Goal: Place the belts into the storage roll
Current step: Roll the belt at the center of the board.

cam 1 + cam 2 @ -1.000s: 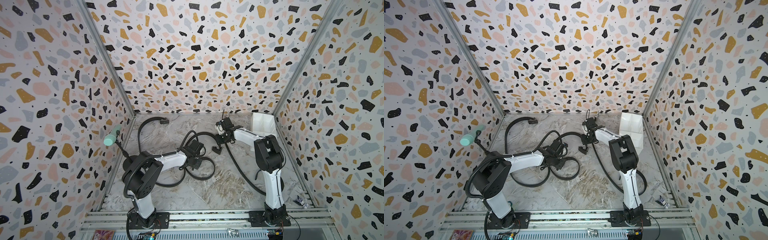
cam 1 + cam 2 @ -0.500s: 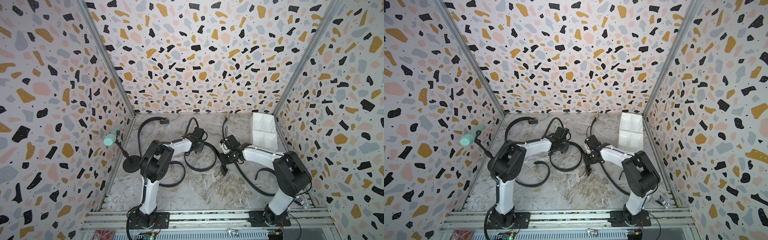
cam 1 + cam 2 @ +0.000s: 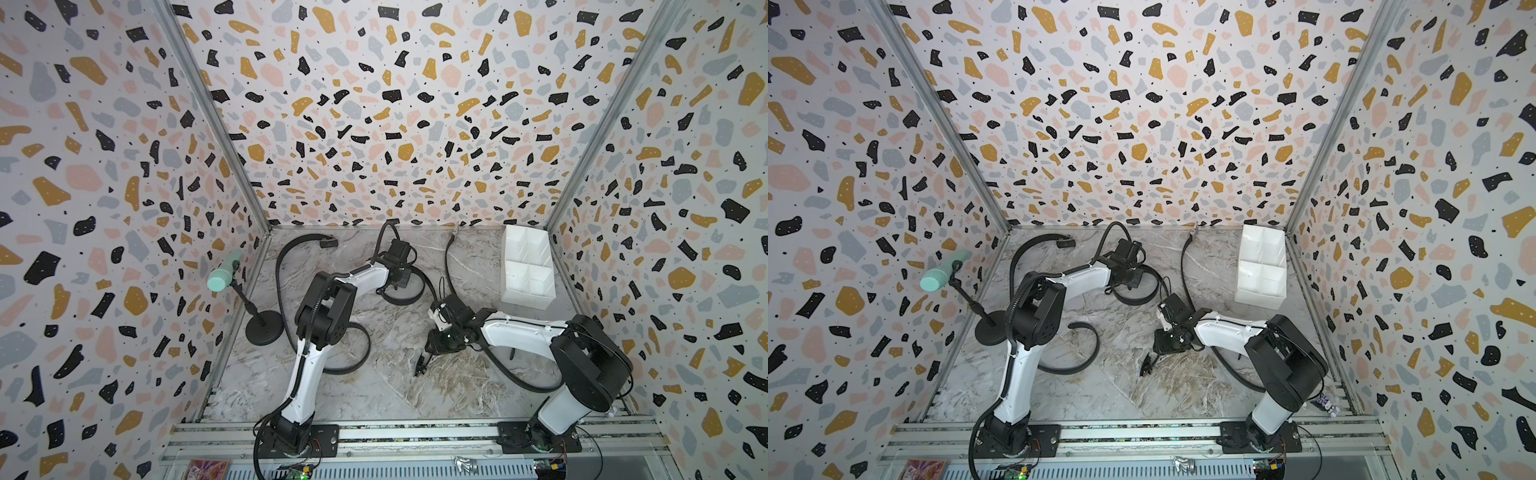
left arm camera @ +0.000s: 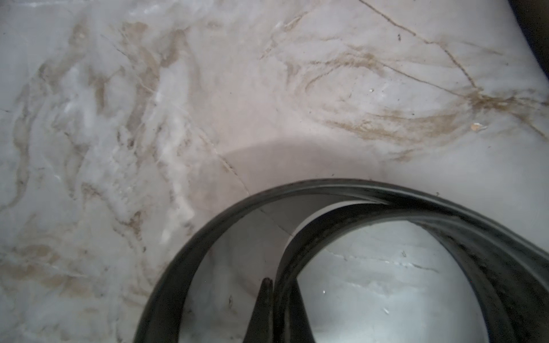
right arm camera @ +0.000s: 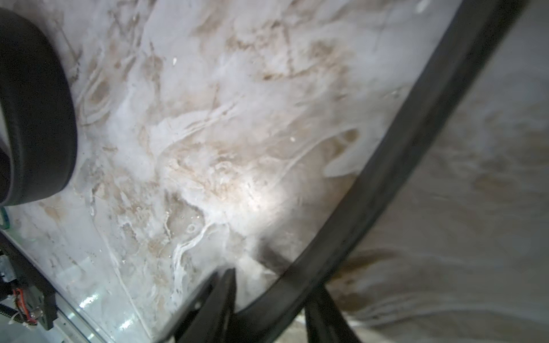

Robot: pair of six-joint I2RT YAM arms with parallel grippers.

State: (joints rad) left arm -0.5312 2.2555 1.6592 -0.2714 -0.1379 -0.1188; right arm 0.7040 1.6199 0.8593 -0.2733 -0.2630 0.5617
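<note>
Near the desk's back edge, the left gripper pinches a looped belt. The right gripper has spread fingers, the looped belt running between them. The storage roll sits at the back right corner.

Three belts by our count: a wide belt curling at the left, a looped belt in the middle, a thin belt further right. One storage roll, and we make out four cells. One mint-green cylinder. Two arms: left arm, right arm.
</note>
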